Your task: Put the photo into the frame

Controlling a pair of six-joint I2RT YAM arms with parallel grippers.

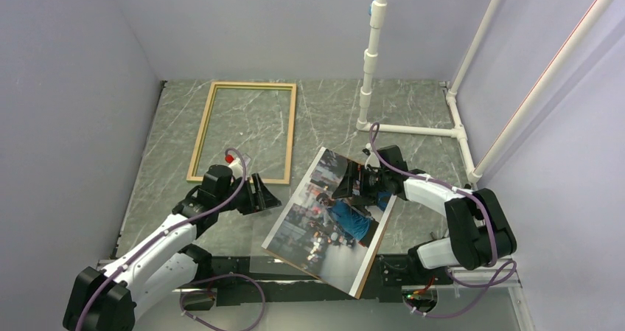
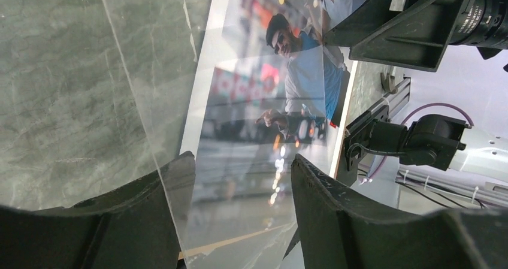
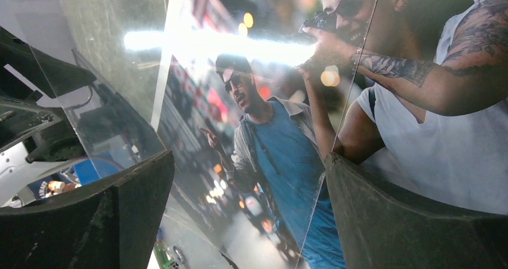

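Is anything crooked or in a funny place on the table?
Yes. The photo sits crooked, turned at an angle to the frame, which lies flat and empty farther back on the table. The photo's near corner also pokes out past the table's front edge, which looks odd.

frame (image 1: pixel 290 132): near rail partly hidden behind the left arm (image 1: pixel 158 246) in the top view; only a sliver shown at the left wrist view's top edge.
photo (image 1: pixel 328 220): far edge covered by the right gripper (image 1: pixel 348 185); cropped on all sides but the left in the right wrist view.
clear sheet (image 2: pixel 153 71): outline lost in glare.
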